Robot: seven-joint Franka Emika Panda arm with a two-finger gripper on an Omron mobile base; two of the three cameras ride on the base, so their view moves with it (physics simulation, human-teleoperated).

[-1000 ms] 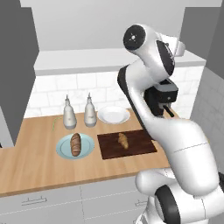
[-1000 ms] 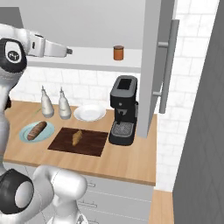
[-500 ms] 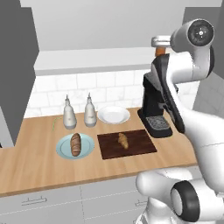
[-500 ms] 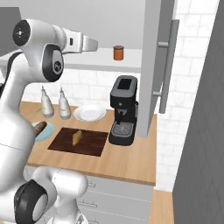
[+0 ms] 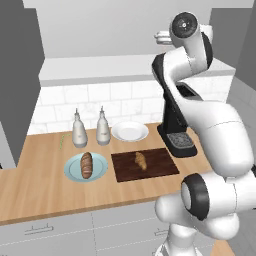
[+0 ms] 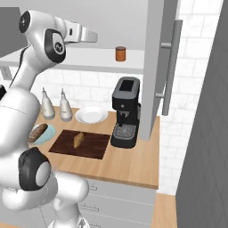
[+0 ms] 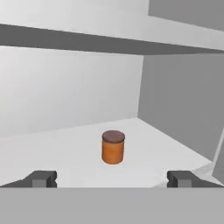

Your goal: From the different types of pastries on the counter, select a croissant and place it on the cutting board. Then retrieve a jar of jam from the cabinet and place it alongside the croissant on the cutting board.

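Jar of jam (image 7: 113, 147) stands apart ahead of the wide-open, empty claw (image 7: 111, 178) (seemingly centred).

Everything I see is lit evenly and brightly, with a soft diffuse light and no visible lamp. Looking along my hand, the small orange-brown cylindrical jar with its darker lid (image 7: 113, 147) is crisp enough, brighter on its left side and shaded on its right; it throws hardly any shadow onto the white shelf floor (image 7: 65, 151). A dark band of shade runs under the shelf's ceiling. From the base cameras, the flat dark-brown wooden board (image 5: 144, 165) and the light tan wood-grain countertop (image 5: 40, 187) look slightly soft and pixelated, with no glare, no lens bending at the edges.
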